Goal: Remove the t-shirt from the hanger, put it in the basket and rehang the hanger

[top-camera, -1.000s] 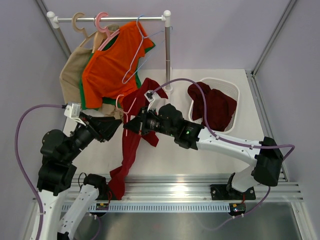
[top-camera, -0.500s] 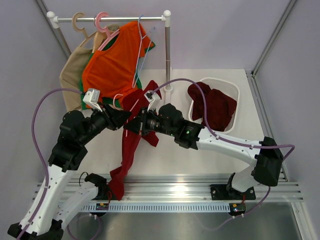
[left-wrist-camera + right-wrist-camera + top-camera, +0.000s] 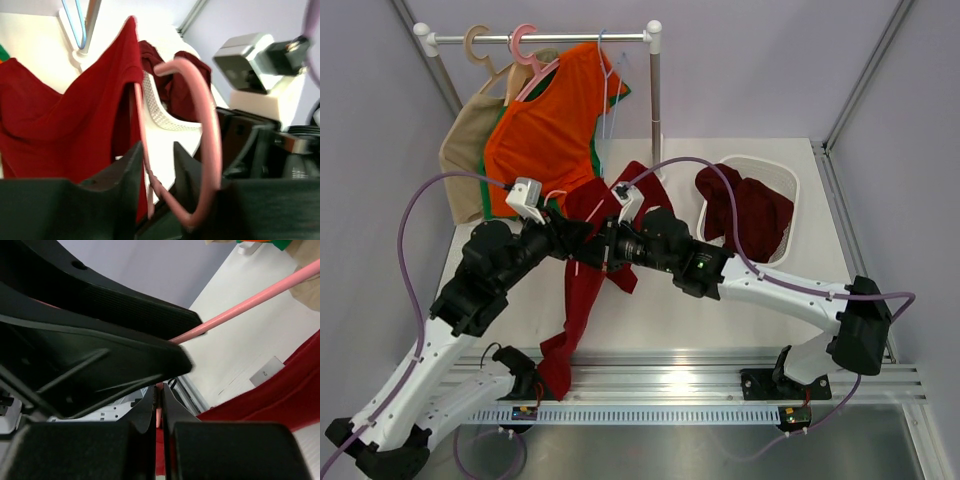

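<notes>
Securing the hanger [image 3: 214, 140] | right gripper [image 3: 159, 395] clenched on its wire | left gripper [image 3: 157, 150] straddles the neck, grip unclear | t-shirt [image 3: 582, 300] drapes mid-frame | next we clamp left, peel cloth off

In the top view the rail [image 3: 540, 38] crosses the upper left of the frame. Two garments hang under it, the left hanging garment [image 3: 465, 150] beside the right hanging garment [image 3: 545, 130]. Below them, at frame centre, my left gripper [image 3: 582, 238] and my right gripper [image 3: 603, 245] meet tip to tip at the top of the t-shirt [image 3: 582, 300]. The t-shirt trails down to the lower left, over the table [image 3: 660, 310]. The basket [image 3: 782, 180] stands on the table right of centre, beyond the rack post [image 3: 655, 100], with a cloth heap [image 3: 750, 215] in it. In my left wrist view the hanger [image 3: 212, 135] runs between my fingers [image 3: 132, 167] at bottom centre, with the t-shirt to its left.
</notes>
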